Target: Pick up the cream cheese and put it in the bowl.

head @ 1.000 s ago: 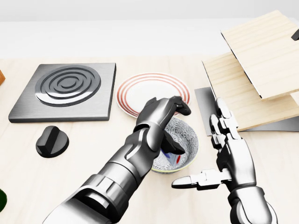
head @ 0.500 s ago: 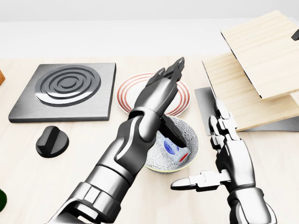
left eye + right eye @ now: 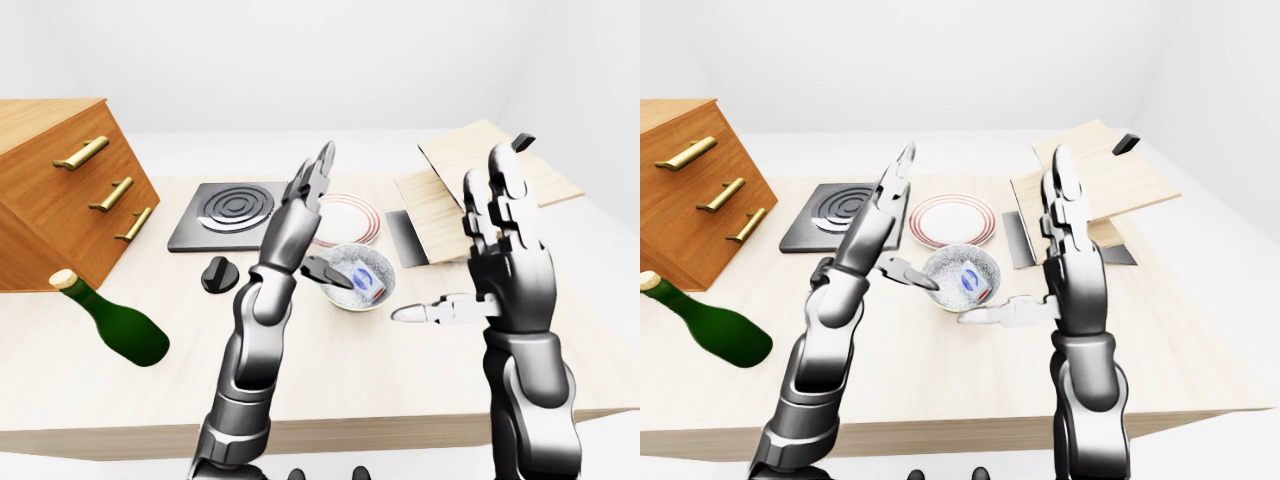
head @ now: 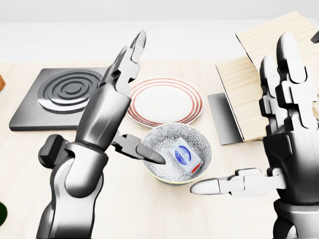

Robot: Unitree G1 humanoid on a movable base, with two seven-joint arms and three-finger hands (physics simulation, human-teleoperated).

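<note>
I see the cream cheese (image 4: pixel 185 157) lying tilted inside the bowl (image 4: pixel 160 141), which sits on the table (image 4: pixel 124 199) just near of the plate (image 4: pixel 167 102). My left hand (image 4: pixel 107 107) is raised left of the bowl, fingers straight and spread, thumb reaching over the rim, holding nothing. My right hand (image 4: pixel 281 142) stands upright to the right, likewise splayed and empty.

A simulated kitchen: a pale wooden counter (image 3: pixel 400 370) carries a hob plate (image 3: pixel 228 212) and striped dinner plate (image 4: pixel 167 99) beyond the left robot hand (image 4: pixel 112 94), with a wooden drawer cabinet (image 3: pixel 60 190).
</note>
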